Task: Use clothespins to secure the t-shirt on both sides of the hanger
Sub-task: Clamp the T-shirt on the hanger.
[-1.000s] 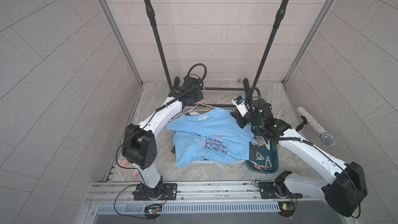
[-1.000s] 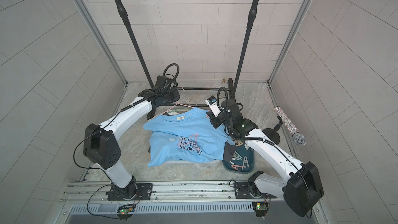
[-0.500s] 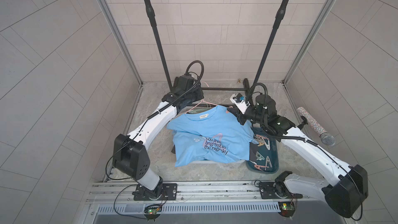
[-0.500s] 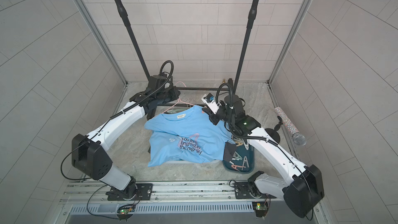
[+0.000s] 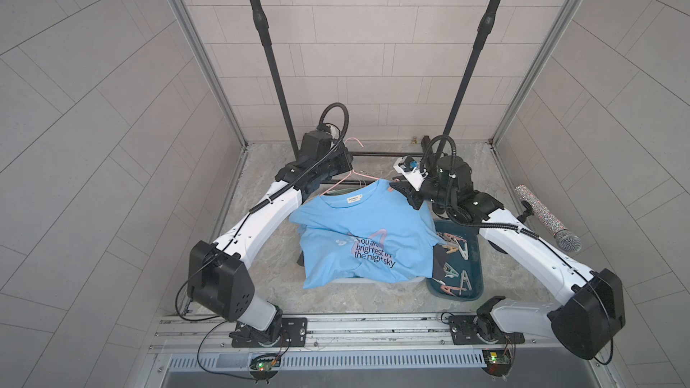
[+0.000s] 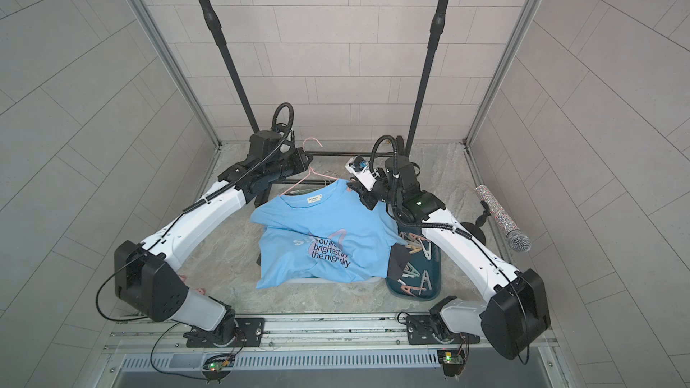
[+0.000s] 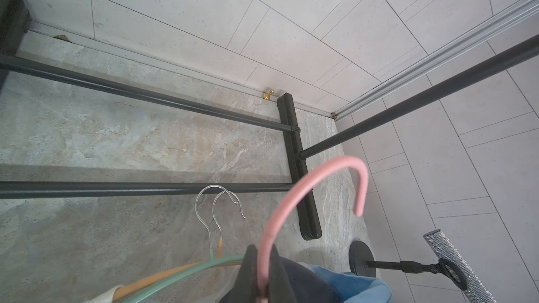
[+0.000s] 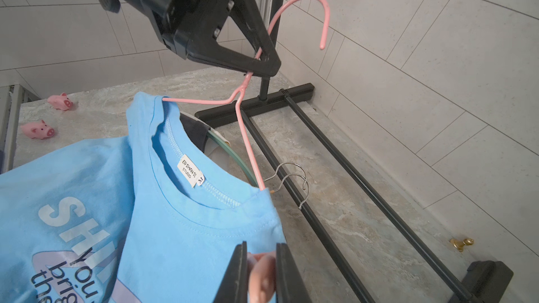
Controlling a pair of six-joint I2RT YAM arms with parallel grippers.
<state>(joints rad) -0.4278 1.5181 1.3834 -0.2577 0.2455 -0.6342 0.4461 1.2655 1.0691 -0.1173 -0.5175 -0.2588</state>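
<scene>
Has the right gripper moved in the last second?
Yes. The right gripper, shut on a pink clothespin, has moved away from the tray, toward the rack's base bar.

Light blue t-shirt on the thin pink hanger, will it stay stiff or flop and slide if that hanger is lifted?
Probably floppy: the light blue t-shirt sags in soft folds below its collar. It might slide sideways, since the thin pink hanger looks like smooth slim wire.

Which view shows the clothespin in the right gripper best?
The right wrist view: the pink clothespin sits large between the right gripper's fingers, at the blue t-shirt's shoulder. Both top views show only a pink speck of it by the gripper. The left wrist view does not show it.
</scene>
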